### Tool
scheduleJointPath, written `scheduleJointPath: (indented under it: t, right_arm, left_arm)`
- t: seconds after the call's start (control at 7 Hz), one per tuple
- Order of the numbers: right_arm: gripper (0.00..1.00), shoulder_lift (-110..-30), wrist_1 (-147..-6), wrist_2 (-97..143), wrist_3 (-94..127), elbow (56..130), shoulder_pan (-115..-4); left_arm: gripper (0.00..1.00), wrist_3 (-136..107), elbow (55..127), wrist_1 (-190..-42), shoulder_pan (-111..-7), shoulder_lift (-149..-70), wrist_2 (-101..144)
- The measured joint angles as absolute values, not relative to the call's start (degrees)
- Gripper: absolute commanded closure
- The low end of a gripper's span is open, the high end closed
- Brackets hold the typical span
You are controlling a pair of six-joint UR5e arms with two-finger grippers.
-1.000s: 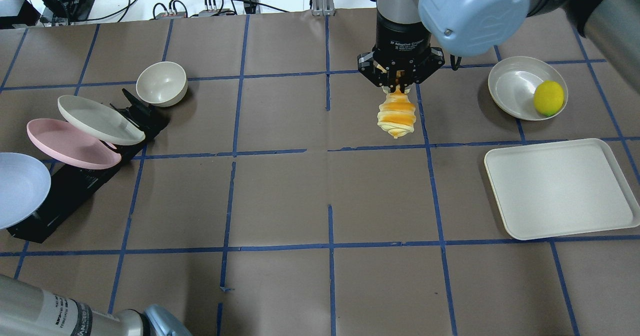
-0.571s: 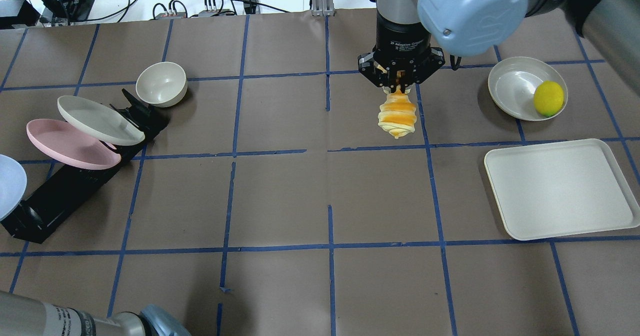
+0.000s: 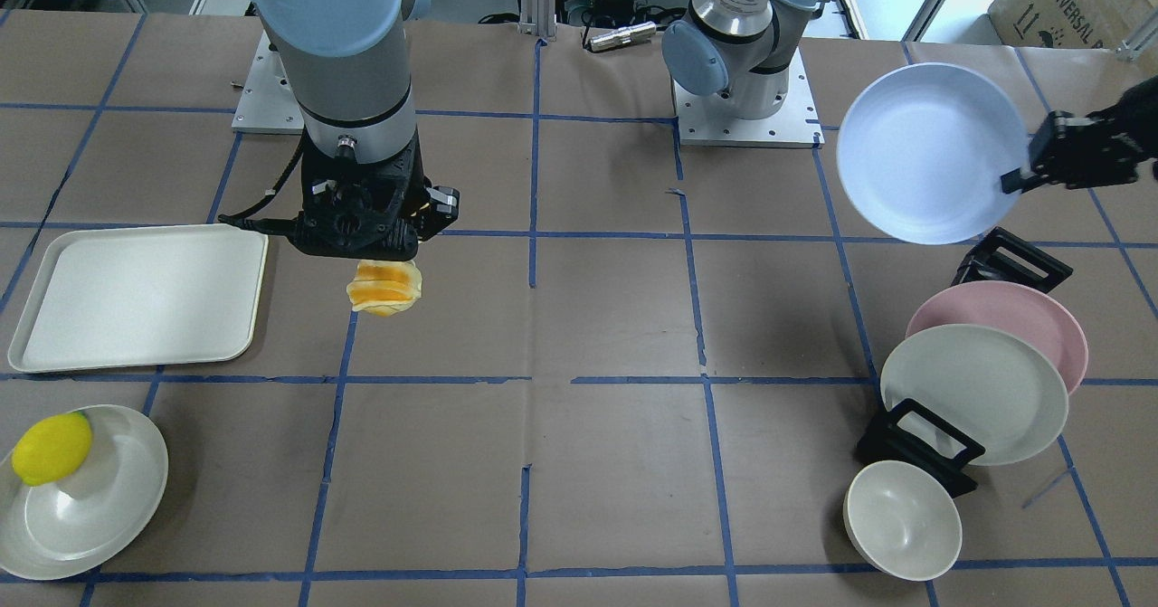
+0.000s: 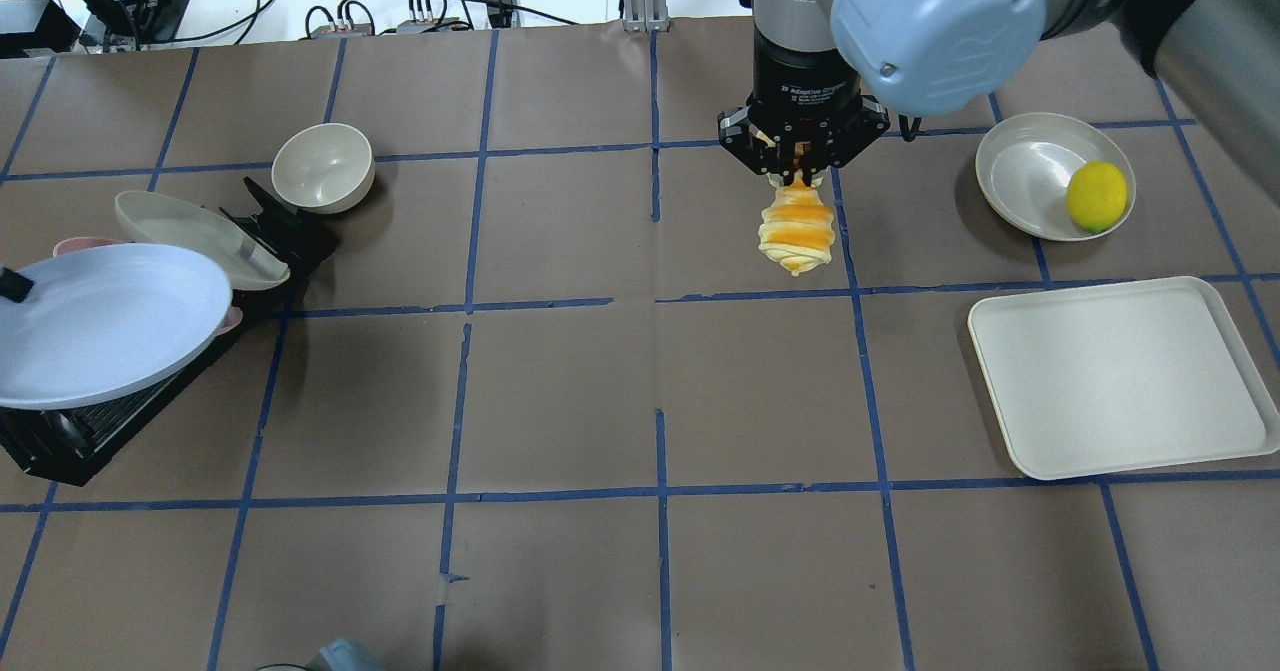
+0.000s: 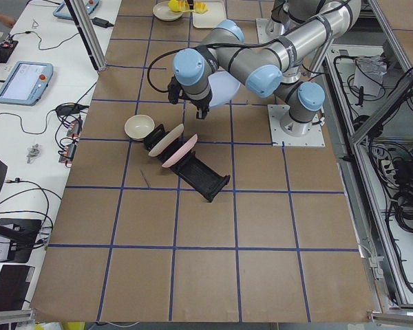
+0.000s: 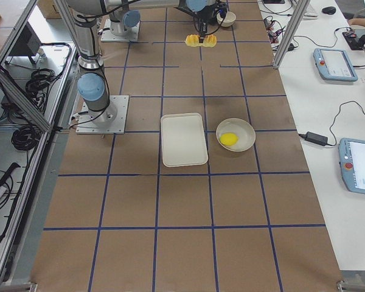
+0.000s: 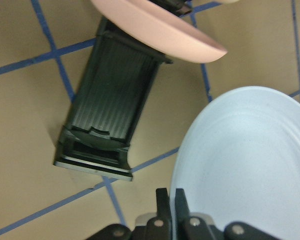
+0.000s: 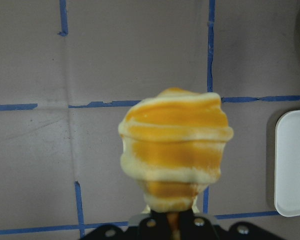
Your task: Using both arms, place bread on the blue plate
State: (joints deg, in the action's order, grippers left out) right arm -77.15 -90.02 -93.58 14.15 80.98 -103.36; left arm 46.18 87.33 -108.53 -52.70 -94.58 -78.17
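The bread [image 4: 796, 236] hangs by one end from my right gripper [image 4: 797, 179], which is shut on it above the table at mid-right. It also shows in the front view [image 3: 384, 286] and fills the right wrist view [image 8: 175, 150]. My left gripper [image 3: 1020, 175] is shut on the rim of the blue plate [image 3: 923, 155] and holds it in the air above the black plate rack [image 4: 60, 431]. The blue plate [image 4: 105, 326] lies nearly flat at the far left. In the left wrist view the fingers [image 7: 162, 200] pinch its edge [image 7: 245, 160].
A pink plate [image 3: 1040, 313] and a cream plate [image 3: 972, 394] lean in the rack, with a cream bowl [image 4: 323, 166] beside them. A cream tray [image 4: 1120, 376] lies at right. Behind it a cream plate [image 4: 1030, 171] holds a lemon [image 4: 1097, 196].
The blue plate has left its rack slot, risen and moved right over the rack, now nearly level. The left arm has mostly left the bottom edge. The right gripper and bread have barely moved.
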Motion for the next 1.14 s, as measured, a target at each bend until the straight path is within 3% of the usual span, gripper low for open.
scheduleJointPath:
  t: [0.43, 0.71, 1.14]
  right_arm:
    - [0.85, -76.51, -90.29, -93.76, 13.19, 80.61, -102.35]
    - [0.85, -76.25, -90.38, -93.82, 12.72, 80.6, -102.05]
    - [0.85, -76.22, -90.32, -94.39, 12.58, 80.76, -101.7]
  left_arm:
    - [0.99, 27.66, 100.09, -93.05, -66.66, -91.0, -71.44]
    - [0.99, 8.8, 110.04, -71.42, -78.11, -91.83, -68.06]
    - [0.98, -16.34, 114.74, -52.49, -91.89, -95.56, -70.3]
